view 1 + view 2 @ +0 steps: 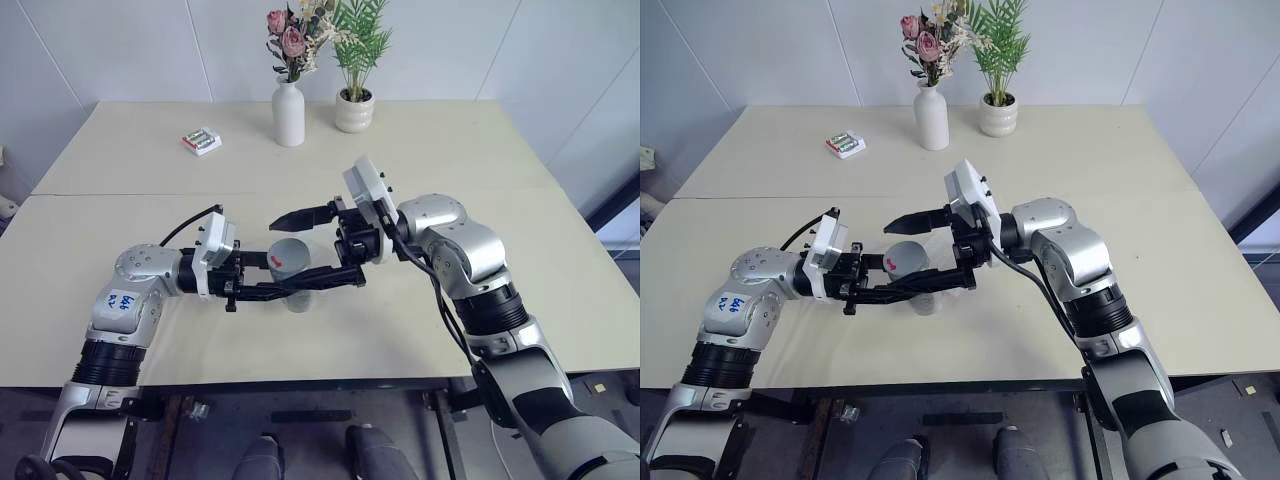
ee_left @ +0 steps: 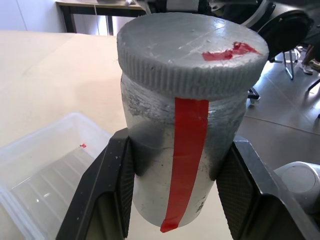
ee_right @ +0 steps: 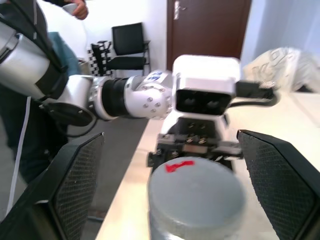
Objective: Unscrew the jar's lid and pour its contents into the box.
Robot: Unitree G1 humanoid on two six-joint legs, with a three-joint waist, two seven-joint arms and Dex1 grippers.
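Note:
My left gripper [image 1: 290, 287] is shut on the jar [image 2: 185, 150], a silvery-grey cylinder with a red stripe, and holds it upright above the table. The ribbed grey lid [image 2: 190, 50] with a red mark sits on the jar's top. My right gripper [image 1: 312, 248] reaches in from the right and stands open, its fingers [image 3: 75, 180] wide on either side of the lid [image 3: 195, 195] with gaps to it. The clear plastic box [image 2: 45, 170] lies on the table right beside and below the jar. The contents are hidden inside the jar.
A white vase of flowers [image 1: 288, 115], a small potted plant [image 1: 354, 108] and a small white pack [image 1: 201, 141] stand at the table's far side. A seam [image 1: 130, 193] crosses the tabletop. A chair [image 3: 127, 42] and a person stand off the table's left side.

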